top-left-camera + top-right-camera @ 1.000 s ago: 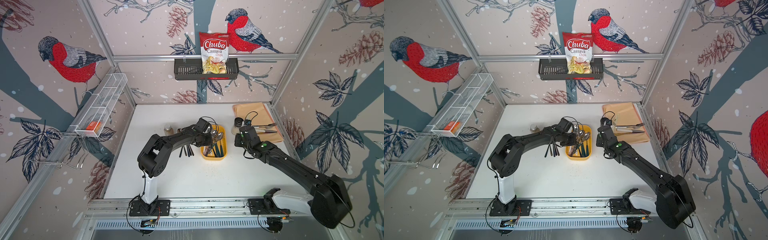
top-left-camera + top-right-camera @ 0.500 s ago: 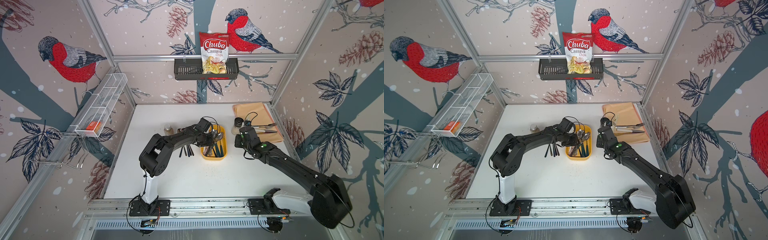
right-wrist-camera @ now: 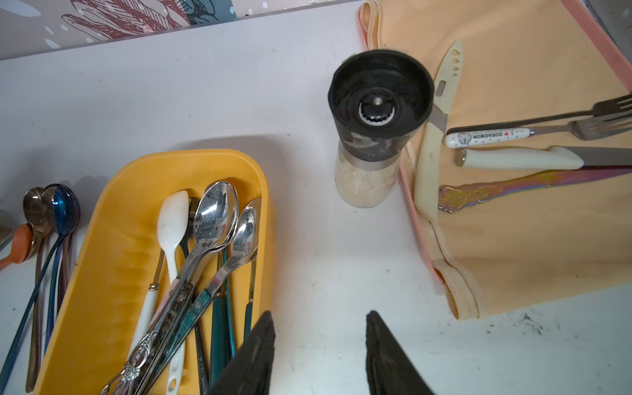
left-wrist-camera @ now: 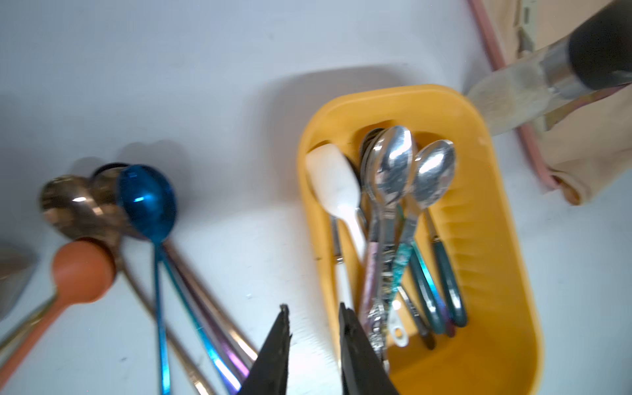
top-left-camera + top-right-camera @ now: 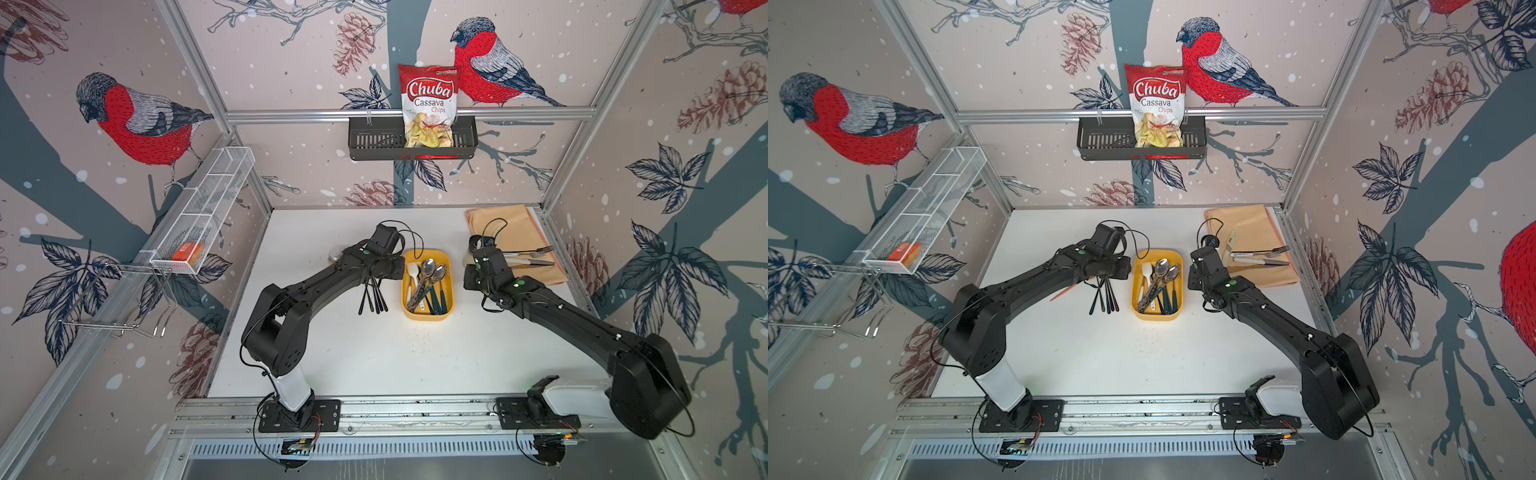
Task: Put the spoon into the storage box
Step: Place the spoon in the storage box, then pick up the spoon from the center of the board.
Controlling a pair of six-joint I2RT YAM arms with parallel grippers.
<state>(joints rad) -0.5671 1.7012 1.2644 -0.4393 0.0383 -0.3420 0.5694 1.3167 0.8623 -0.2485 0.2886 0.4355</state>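
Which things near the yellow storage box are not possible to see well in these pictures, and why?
- Spoon bowls left of the storage box: in both top views, the left arm covers them.
- Loose spoons: left wrist view, motion blur; handles cut off by the frame edge.
- Left claw and right claw: only fingertips show; frame edge cuts the rest.
- Salt grinder: top view, mostly behind right arm.

**Yellow storage box loaded with spoons**

The storage box (image 5: 428,313), a shallow yellow tray with rounded corners and low walls, is set flat on the white table. Several spoons are laid lengthwise inside it, bowls together at one end: a white plastic spoon (image 3: 172,222), two shiny metal spoons (image 3: 215,212), and teal-handled ones (image 4: 444,290), their handles overlapping.
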